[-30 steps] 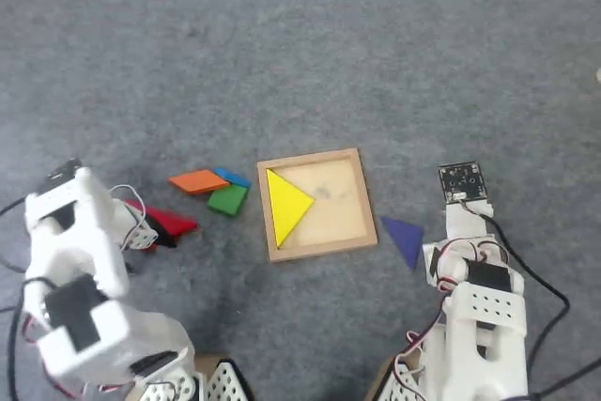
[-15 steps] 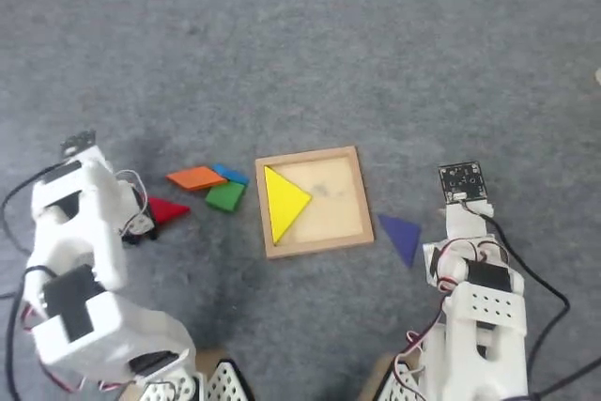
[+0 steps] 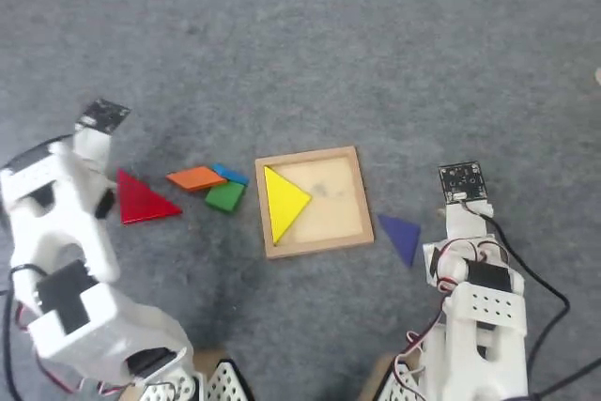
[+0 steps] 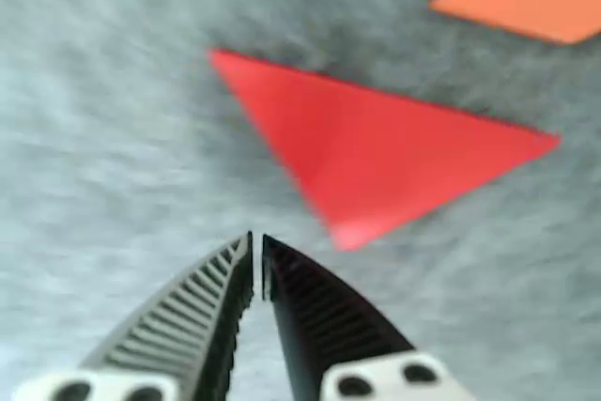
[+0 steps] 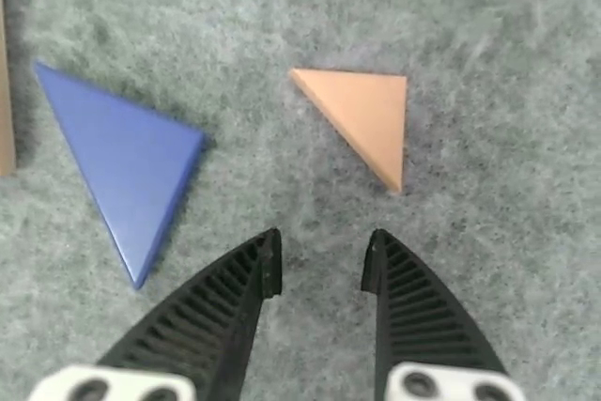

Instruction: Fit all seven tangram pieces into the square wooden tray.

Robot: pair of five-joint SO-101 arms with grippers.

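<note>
Geometry settles what comes next. My left fingers [image 4: 257,241] are pressed together with nothing between them. The red triangle [image 4: 376,147] lies flat on the grey tabletop [image 3: 310,63] just ahead of their tips, apart from them. Its square corner points back toward me, a little off my line, and its long edge runs crosswise on the far side. To take it, I judge I would have to spread the fingers and straddle a short side or that near corner, since the long edge looks too wide a span.

From above, the red triangle sits beside my left arm [image 3: 56,232]. The orange piece [image 3: 197,178], the small blue piece [image 3: 232,176] and the green piece [image 3: 226,198] cluster between it and the square wooden tray [image 3: 307,158]. The tray holds the yellow triangle [image 3: 282,202] along the side facing that cluster, with room left beside it. So my left arm is the nearer one for all four loose pieces there.

My right fingers [image 5: 324,237] stand apart and empty, aimed at the gap between the dark blue triangle [image 5: 127,161] and the tan triangle [image 5: 362,119]. Both lie flat near the tips, the blue one toward the tray. By my count one piece of seven is in and six remain
</note>
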